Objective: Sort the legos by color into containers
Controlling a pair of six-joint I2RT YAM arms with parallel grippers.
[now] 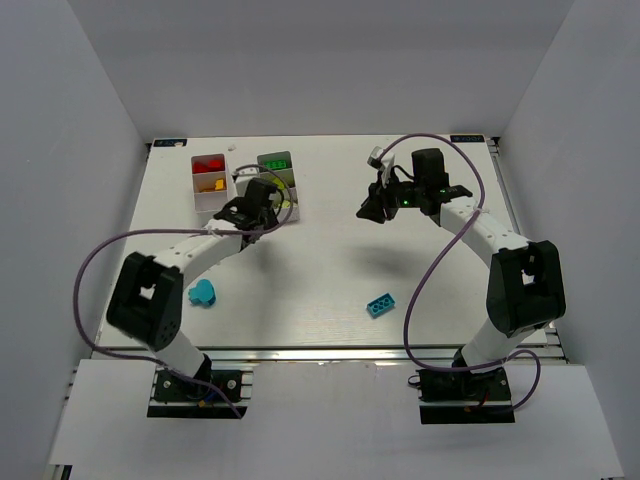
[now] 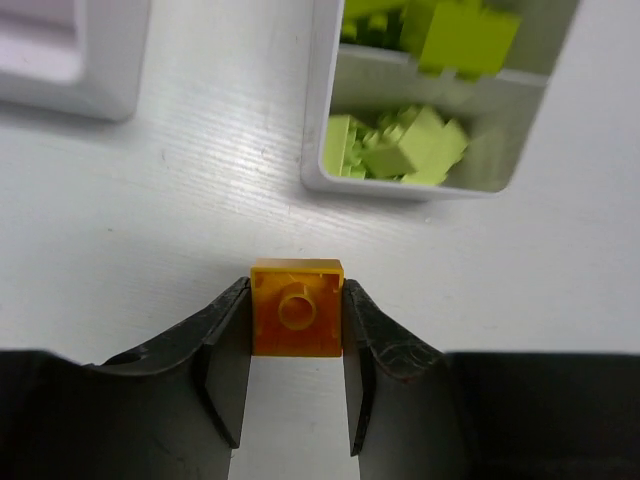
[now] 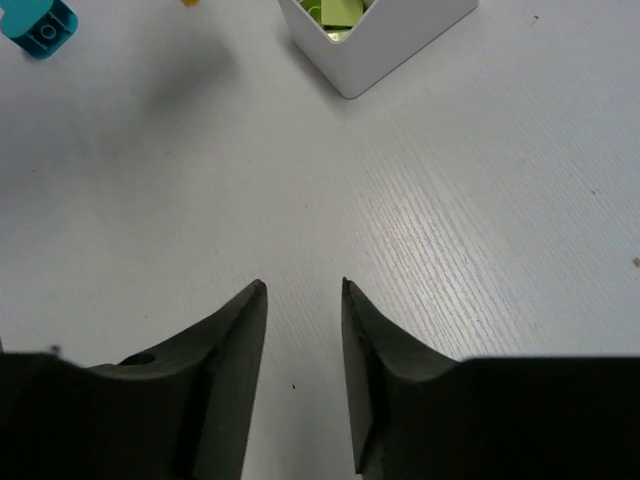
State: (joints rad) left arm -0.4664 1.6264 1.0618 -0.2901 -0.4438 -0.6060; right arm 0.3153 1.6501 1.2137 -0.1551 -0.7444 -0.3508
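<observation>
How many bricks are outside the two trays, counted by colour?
cyan bricks: 2, one near the left arm, one near the right arm
orange brick: 1, held in the left hand
total: 3

In the left wrist view an orange brick (image 2: 296,307), yellower along its top edge, sits at lower centre between black fingers (image 2: 225,345), and lime-yellow bricks (image 2: 400,148) fill a white tray (image 2: 318,120) at upper right. In the top view, the trays at upper left show red bricks (image 1: 208,162), orange bricks (image 1: 210,183) and green bricks (image 1: 274,161). Lower down, a cyan brick (image 1: 380,305) and a cyan piece (image 1: 203,292) lie on the white, faintly grained table (image 1: 330,250), crossed by purple cables (image 1: 95,262).
</observation>
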